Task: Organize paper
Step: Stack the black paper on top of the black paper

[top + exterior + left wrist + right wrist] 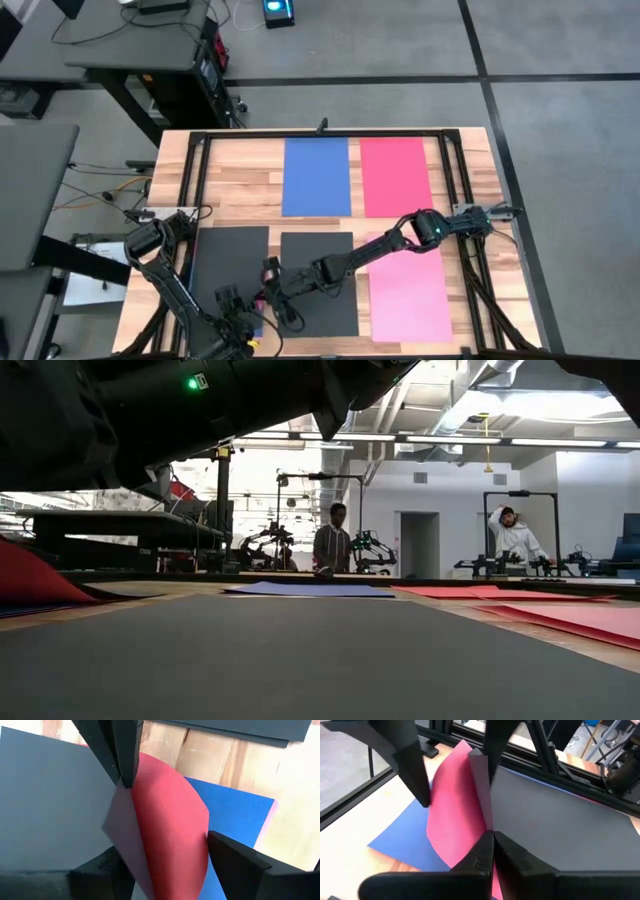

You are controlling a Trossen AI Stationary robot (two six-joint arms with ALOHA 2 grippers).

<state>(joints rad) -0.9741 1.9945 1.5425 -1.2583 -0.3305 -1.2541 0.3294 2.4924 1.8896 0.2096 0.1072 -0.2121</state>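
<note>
At the table's near left lies a stack of paper. Its top sheet is dark grey [232,262], with a red sheet [170,830] and a blue sheet [235,815] under it. My right gripper [492,836] reaches across from the right and is shut on the grey sheet's raised edge. My left gripper [162,850] hangs over the same spot, pointing steeply down and open. The red sheet bows up between its two fingers. Blue, red [395,176], pink [410,298] and dark [320,283] sheets lie flat on the table. My right gripper pinches the dark grey sheet's upturned edge [485,822] between its two shut fingers, coming slanting down from the table's right. The pinched strip stands up from the stack; the rest of the sheet [560,835] lies flat. The red sheet's raised edge [206,834] meets one finger of my left gripper; I cannot tell whether they touch.
A black metal frame [200,140] runs around the tabletop. Bare wood [240,180] shows at the far left of the table. In the low view, people stand among other robot rigs in the room behind.
</note>
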